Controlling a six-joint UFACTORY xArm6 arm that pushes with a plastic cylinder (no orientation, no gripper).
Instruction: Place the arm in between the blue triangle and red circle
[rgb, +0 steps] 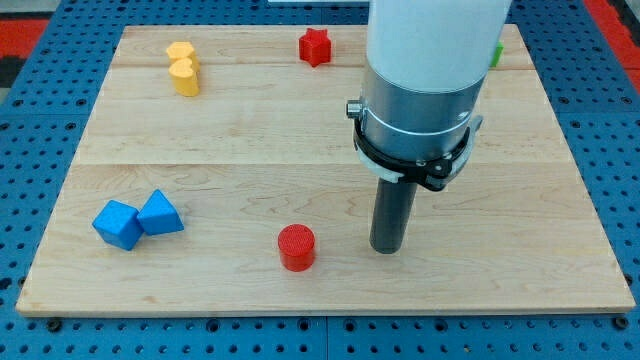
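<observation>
The blue triangle (160, 213) lies at the view's lower left, touching a blue cube (117, 224) on its left. The red circle (296, 247) sits near the view's bottom centre. My tip (387, 247) rests on the board to the right of the red circle, a short gap away. It is on the far side of the circle from the blue triangle. The arm's white and grey body (420, 90) rises above it.
A yellow heart-shaped block (183, 67) lies at the view's top left. A red star (315, 46) lies at the top centre. A green block (496, 54) peeks out behind the arm at the top right. The wooden board (300, 140) is edged by blue pegboard.
</observation>
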